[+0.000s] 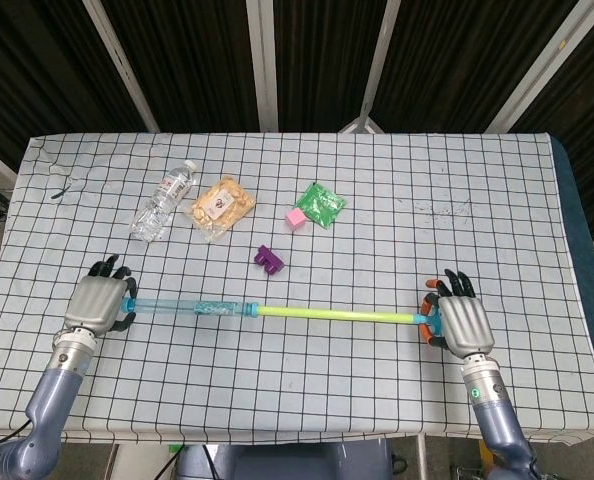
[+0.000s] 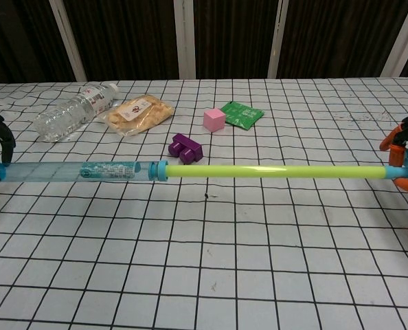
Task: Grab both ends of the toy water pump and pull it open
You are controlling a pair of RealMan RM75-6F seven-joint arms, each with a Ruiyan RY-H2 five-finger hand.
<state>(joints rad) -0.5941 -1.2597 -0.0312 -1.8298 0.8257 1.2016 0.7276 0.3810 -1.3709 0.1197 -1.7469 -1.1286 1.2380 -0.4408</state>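
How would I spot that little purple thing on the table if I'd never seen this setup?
Start at the checked tablecloth and find the long blue-and-green toy water pump stretched across its front. Just behind the pump's middle sits the small purple plastic block, the only dark purple item, darker than the pink cube behind it.

1. The toy water pump (image 2: 190,170) looks like plastic: a clear, glossy blue barrel, a smooth yellow-green rod and a blue handle at its far end.
2. The table (image 1: 497,200) wears a matt white cloth with a black grid, slightly wrinkled at the edges.
3. The water bottle (image 1: 163,200) is clear, crinkled plastic that catches the light.
4. The snack bag (image 1: 220,206) is shiny transparent film.
5. The green packet (image 1: 321,204) is glossy foil-like wrap.
6. The left hand (image 1: 97,303) and right hand (image 1: 461,325) have smooth grey shells that look like brushed metal or plastic, with black fingers.
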